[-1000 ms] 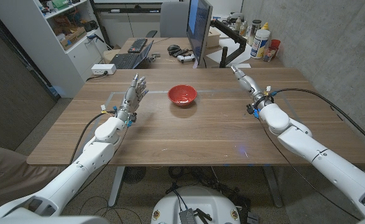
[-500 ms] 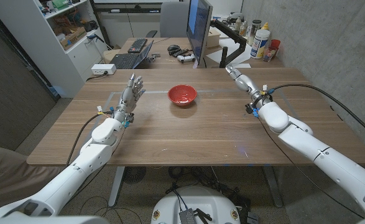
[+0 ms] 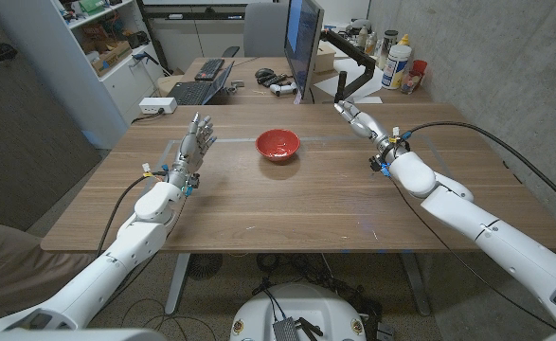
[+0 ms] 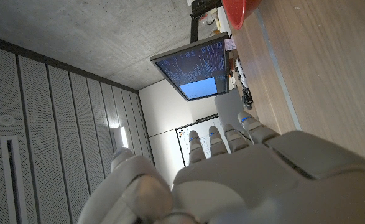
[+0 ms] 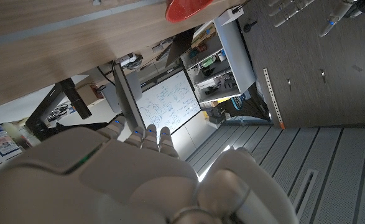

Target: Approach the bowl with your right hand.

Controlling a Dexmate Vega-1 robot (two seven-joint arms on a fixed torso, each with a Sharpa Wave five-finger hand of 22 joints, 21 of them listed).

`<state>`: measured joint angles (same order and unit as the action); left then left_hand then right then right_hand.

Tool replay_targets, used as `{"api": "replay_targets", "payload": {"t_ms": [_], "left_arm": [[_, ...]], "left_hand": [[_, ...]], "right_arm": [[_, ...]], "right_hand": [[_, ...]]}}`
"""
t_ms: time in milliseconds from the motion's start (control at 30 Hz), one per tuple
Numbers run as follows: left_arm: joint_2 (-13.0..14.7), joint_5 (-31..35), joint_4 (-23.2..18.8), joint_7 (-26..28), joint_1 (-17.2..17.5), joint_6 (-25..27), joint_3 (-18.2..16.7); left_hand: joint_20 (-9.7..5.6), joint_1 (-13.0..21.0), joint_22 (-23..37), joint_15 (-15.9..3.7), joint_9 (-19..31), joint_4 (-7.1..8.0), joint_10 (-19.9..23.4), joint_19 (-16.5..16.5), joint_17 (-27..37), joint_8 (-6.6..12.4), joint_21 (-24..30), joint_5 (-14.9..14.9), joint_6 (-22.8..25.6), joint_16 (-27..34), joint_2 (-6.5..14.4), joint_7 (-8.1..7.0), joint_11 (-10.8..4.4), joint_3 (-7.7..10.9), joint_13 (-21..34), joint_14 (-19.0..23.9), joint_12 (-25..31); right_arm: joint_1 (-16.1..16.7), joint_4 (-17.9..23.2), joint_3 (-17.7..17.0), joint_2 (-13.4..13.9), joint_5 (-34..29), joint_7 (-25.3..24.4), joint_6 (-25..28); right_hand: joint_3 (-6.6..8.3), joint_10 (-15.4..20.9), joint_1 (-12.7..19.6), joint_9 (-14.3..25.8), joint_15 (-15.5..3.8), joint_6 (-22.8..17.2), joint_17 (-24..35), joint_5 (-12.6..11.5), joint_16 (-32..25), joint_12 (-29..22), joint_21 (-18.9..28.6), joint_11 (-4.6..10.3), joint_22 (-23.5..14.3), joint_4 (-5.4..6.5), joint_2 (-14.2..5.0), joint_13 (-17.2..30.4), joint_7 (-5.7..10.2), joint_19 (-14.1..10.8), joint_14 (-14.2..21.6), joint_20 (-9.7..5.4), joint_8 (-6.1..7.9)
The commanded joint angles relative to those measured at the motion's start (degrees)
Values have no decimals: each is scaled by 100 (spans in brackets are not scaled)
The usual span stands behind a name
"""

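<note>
A red bowl [image 3: 278, 144] stands upright on the wooden table [image 3: 287, 204], near the middle of its far half; its rim also shows in the left wrist view [image 4: 241, 10] and the right wrist view [image 5: 191, 8]. My right hand [image 3: 356, 118] is raised over the table to the right of the bowl, apart from it, fingers stretched out and holding nothing. My left hand [image 3: 194, 145] stands to the left of the bowl, fingers straight and apart, also with nothing in it.
Behind the table stands a second desk with a monitor [image 3: 303, 43], a laptop [image 3: 194, 90], a keyboard and bottles [image 3: 398, 62]. A white shelf unit [image 3: 102, 47] is at the back left. A black monitor-arm post [image 3: 342, 85] rises just behind my right hand.
My right hand has moved left toward the bowl. My left hand has drifted slightly left and back, away from the bowl. The bowl has not moved.
</note>
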<state>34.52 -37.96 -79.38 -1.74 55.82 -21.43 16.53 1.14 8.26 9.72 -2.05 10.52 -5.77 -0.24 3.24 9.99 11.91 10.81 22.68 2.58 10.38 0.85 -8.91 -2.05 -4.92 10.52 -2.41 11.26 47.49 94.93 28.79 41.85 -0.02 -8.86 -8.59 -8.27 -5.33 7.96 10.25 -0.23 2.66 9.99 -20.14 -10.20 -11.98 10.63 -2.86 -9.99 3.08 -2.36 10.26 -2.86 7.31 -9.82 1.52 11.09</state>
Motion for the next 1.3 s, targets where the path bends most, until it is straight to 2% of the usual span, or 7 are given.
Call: {"api": "replay_targets", "payload": {"t_ms": [33, 167, 300, 1000, 1300], "left_arm": [[80, 30, -42, 48, 97, -60, -81], [98, 37, -102, 86, 124, -50, -100], [117, 47, -196, 138, 159, -14, -110], [200, 105, -552, 367, 373, 98, -177], [228, 183, -414, 193, 178, 38, -133]], "left_hand": [[-13, 85, 33, -105, 12, -12, 9, -5, 29, -23, 19, 25, 18, 28, -2, 25, -23, -48, 9, -36, 21], [-16, 86, 33, -112, 12, -13, 7, -2, 29, -24, 21, 26, 23, 28, -1, 26, -37, -51, 9, -37, 20], [-16, 88, 33, -111, 12, -13, 10, -2, 28, -27, 21, 26, 24, 30, 1, 28, -30, -53, 9, -34, 21], [-17, 95, 33, -107, 12, -14, 12, 2, 28, -36, 23, 28, 29, 29, 7, 24, -15, -62, 8, -39, 20], [-18, 98, 33, -107, 12, -14, 12, 2, 28, -42, 23, 28, 29, 27, 10, 25, -25, -67, 8, -46, 20]], "right_arm": [[-35, 97, 74, 50, -297, 32, -18], [-60, 118, 82, 75, -352, 79, -49], [-93, 170, 109, 102, -449, 128, -16], [-199, 335, 276, 237, -948, 407, -71], [-337, 361, 430, 255, -1222, 629, -41]], "right_hand": [[-9, 29, 50, 20, -28, -5, 13, -31, -21, -13, 39, 4, -21, -44, 11, 23, -6, 24, -244, -39, 27], [-11, 78, 55, 20, -25, -18, 14, -42, -10, -31, 31, -4, -23, -50, 0, 23, -26, 56, -277, -186, 26], [-13, 86, 56, 20, -29, -22, 14, -45, -8, -33, 33, -2, -23, -52, -2, 22, -38, 57, -284, -218, 25], [-25, 89, 41, 20, -35, -46, 15, -57, 1, -29, 24, -5, -25, -51, -14, 22, -62, 103, -331, -183, 22], [-30, 85, 26, 21, -29, -64, 16, -60, -2, -26, 26, -7, -25, -45, -27, 22, -65, 112, -338, -178, 22]]}}
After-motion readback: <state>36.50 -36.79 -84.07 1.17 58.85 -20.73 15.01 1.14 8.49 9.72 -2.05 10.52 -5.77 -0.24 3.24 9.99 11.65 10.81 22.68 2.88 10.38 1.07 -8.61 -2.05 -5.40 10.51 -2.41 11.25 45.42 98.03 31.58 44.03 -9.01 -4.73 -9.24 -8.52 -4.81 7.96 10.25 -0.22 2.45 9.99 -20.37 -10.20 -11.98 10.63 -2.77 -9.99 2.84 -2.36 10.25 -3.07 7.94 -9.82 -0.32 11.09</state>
